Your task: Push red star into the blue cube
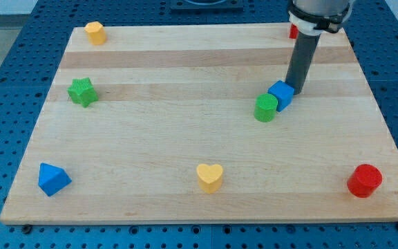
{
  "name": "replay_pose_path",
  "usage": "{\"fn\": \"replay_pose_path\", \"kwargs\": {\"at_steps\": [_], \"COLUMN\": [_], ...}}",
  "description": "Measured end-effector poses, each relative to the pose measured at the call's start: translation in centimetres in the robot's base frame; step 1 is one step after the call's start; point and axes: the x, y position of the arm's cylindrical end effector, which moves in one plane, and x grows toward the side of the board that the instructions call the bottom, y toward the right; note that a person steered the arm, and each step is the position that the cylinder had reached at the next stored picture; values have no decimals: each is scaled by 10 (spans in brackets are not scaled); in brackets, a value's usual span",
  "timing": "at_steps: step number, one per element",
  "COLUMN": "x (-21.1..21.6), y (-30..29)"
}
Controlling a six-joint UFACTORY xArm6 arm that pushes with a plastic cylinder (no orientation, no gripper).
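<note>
My tip [297, 90] is down on the wooden board [185, 145], touching or just beside the blue cube [281, 94] on its right edge in the view; no gripper on this rig, just the bare rod, holding nothing. The cube sits against a green cylinder [266, 108] on its lower left. A small bit of red [293, 31] shows at the view's top behind the rod, shape unreadable so can't confirm it's the red star; elsewhere: yellow block [95, 32] top left, green star [82, 91] left, blue triangular block [52, 178] bottom left, yellow heart [210, 176] bottom centre, red cylinder [364, 180] bottom right.
</note>
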Motion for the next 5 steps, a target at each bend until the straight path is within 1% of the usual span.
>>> {"fn": "replay_pose_path", "kwargs": {"at_steps": [1, 2, 3, 4, 5], "x": [-8, -26, -65, -119, -178], "y": [3, 18, 76, 135, 158]}}
